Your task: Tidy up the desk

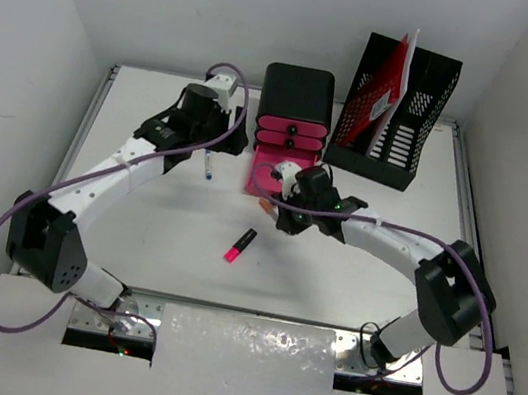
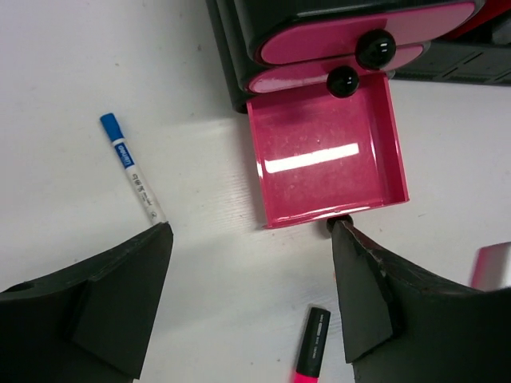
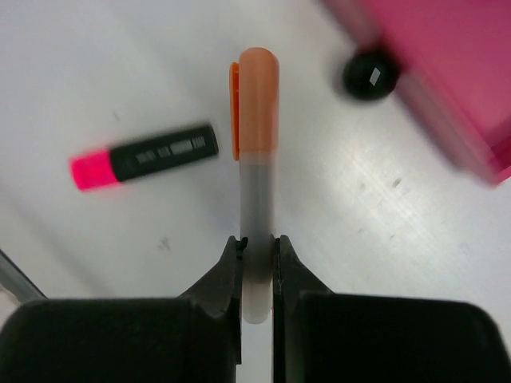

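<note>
The white desk [image 1: 155, 240] holds a black drawer unit [image 1: 297, 102] with pink drawers; its bottom drawer [image 1: 260, 175] is pulled out and empty [image 2: 327, 159]. My right gripper [image 1: 291, 186] is shut on an orange-capped pen [image 3: 257, 159] and holds it above the desk beside the open drawer's front knob [image 3: 371, 76]. My left gripper [image 1: 231, 139] is open and empty [image 2: 251, 295], hovering to the left of the open drawer. A pink highlighter [image 1: 240, 244] with a black body lies on the desk [image 2: 311, 347] [image 3: 148, 154]. A blue-capped marker [image 1: 208, 166] lies left of the drawer [image 2: 132, 171].
A black mesh file holder [image 1: 399, 119] with a red folder [image 1: 378, 90] stands at the back right, next to the drawer unit. Metal rails [image 1: 83, 127] run along the desk's edges. White walls close in on three sides.
</note>
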`<state>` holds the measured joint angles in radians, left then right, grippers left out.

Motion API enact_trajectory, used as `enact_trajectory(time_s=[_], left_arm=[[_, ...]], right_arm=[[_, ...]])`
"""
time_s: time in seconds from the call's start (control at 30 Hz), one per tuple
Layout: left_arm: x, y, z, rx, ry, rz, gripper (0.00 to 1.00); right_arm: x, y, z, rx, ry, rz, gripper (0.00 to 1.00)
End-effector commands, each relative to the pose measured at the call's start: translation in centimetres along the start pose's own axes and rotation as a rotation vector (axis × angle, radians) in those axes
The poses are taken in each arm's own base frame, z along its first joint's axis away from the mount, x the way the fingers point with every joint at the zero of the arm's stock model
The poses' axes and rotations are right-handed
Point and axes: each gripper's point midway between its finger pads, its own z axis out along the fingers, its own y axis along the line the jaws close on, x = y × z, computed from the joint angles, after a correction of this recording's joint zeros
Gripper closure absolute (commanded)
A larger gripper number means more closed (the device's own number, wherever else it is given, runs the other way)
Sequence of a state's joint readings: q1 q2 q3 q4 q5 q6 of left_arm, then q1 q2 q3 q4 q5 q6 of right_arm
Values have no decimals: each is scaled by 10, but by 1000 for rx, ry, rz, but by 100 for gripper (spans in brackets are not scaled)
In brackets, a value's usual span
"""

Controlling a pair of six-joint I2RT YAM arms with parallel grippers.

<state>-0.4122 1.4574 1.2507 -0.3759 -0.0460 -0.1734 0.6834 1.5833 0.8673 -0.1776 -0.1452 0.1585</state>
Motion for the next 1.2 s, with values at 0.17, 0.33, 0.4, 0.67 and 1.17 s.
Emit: enact_trajectory(time_s=[0.17,0.33,0.4,0.67,1.17], left_arm=[[-3,9,-39,-20,-49,-32,27],[40,7,-47,25,32,-24,27],[61,1,-48,75,83,-20,27],[93,-3,-64,110,157,5,28],[158,-57,-54,239,363,157,8]], right_arm=[[-105,-11,-23,85,-207,-100,100],[-124,-29,13,136,-185,-140,100],[-133,-37,21,157,-190,-145,100],[-151,-86,42,253,-203,-111,100],[-133,-111,20,326,-173,-61,39]])
